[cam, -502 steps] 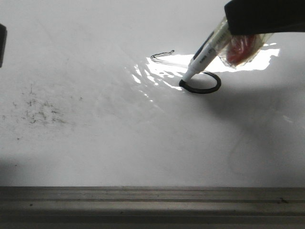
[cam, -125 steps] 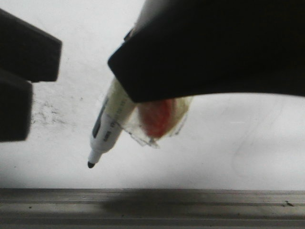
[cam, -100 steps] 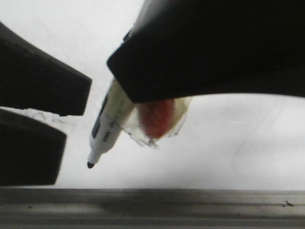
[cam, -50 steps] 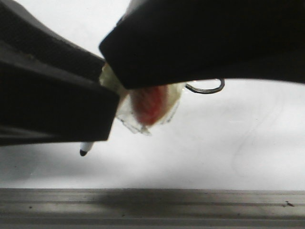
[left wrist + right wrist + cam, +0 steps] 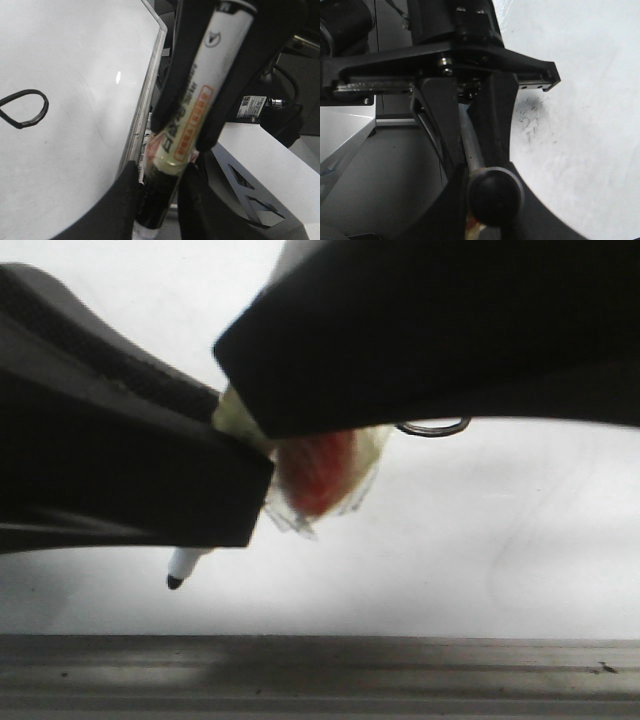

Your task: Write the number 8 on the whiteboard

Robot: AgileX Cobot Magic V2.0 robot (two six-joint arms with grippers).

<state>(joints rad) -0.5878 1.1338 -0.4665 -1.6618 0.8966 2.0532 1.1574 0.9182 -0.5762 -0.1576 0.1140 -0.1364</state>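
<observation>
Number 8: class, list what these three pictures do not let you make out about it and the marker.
- Number 8: front view, mostly behind the right gripper; left wrist view, cut off by the picture's edge.
- Marker tip: left wrist view, hidden between the left gripper's fingers.
- Right wrist view: the 8 is absent.

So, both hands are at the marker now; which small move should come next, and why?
Probably close the left hand on the marker before the right hand lets go. The right hand clamps the barrel, the left hand's fingers flank its lower part, but I cannot tell if they grip. A loop of the number 8 is on the whiteboard.
</observation>
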